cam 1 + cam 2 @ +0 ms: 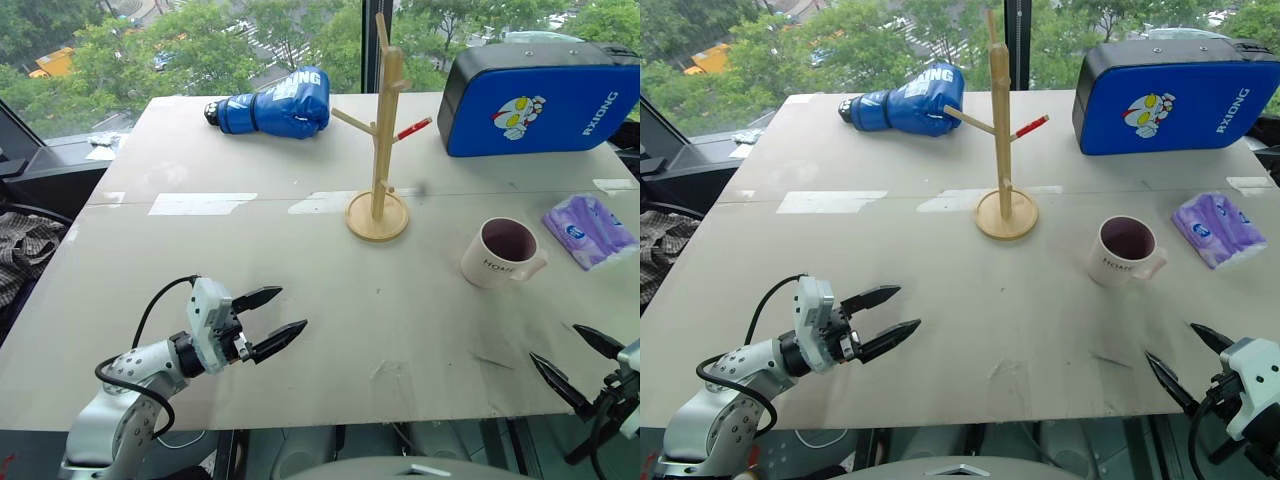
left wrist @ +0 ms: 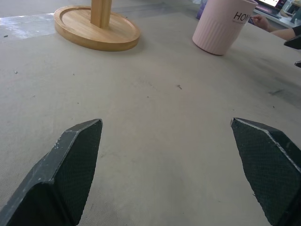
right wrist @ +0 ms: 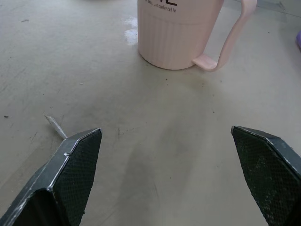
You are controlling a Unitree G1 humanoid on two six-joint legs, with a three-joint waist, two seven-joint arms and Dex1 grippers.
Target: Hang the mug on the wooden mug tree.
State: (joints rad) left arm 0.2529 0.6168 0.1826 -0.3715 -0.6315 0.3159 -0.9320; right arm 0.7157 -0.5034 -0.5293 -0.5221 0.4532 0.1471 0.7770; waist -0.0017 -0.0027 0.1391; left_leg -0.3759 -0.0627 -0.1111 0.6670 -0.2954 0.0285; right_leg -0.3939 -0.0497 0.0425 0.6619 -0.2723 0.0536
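Mug (image 1: 503,253) upright on the right of the tabletop (image 1: 300,300), not yet grasped, its handle turned toward the near right.
The right claw (image 1: 585,362), released and wide, sits near the mug and should pinch its wall so the handle stays free for a peg of the mug tree (image 1: 381,150), standing far-left of it; the left claw (image 1: 270,320), also released, hovers well apart. Count: one mug, one tree, one boxing glove (image 1: 272,103), one blue pad (image 1: 540,95), one tissue pack (image 1: 590,230).

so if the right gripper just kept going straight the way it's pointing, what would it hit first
Probably the mug. The open right gripper faces it across bare table, nothing between. It aims near the handle side, so exact contact is uncertain.
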